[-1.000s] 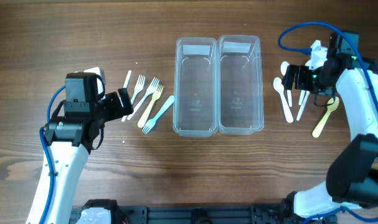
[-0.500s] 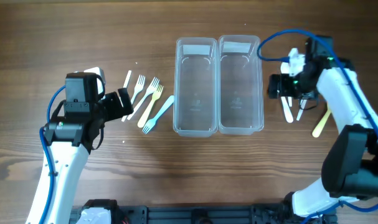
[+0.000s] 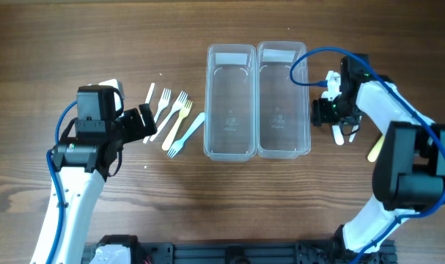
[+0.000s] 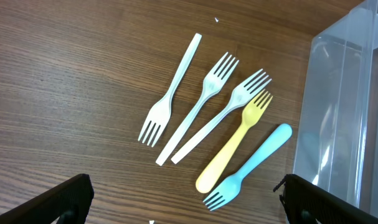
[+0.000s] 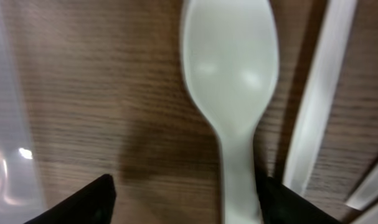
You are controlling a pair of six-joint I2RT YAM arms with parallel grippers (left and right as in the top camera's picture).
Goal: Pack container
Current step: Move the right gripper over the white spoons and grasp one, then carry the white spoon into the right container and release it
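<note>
Two clear empty containers stand side by side mid-table, the left container (image 3: 230, 50) and the right container (image 3: 281, 48). Left of them lie white forks (image 4: 210, 84), a yellow fork (image 4: 235, 140) and a blue fork (image 4: 251, 165). My left gripper (image 4: 189, 208) hovers open just short of the forks, holding nothing. Right of the containers lie white spoons (image 3: 339, 133) and a yellow spoon (image 3: 376, 147). My right gripper (image 3: 331, 111) is low over a white spoon (image 5: 231, 59). Its jaws are open, with the spoon's handle between them, close against the right finger (image 5: 288, 199).
A second white handle (image 5: 316, 93) lies just right of the spoon under my right gripper. The right container's wall (image 5: 5, 112) is close on the left of that gripper. Bare wood table surrounds the cutlery.
My right arm has moved left and down onto the white spoons, and its jaws have narrowed around one handle. The left arm and the forks have not moved.
</note>
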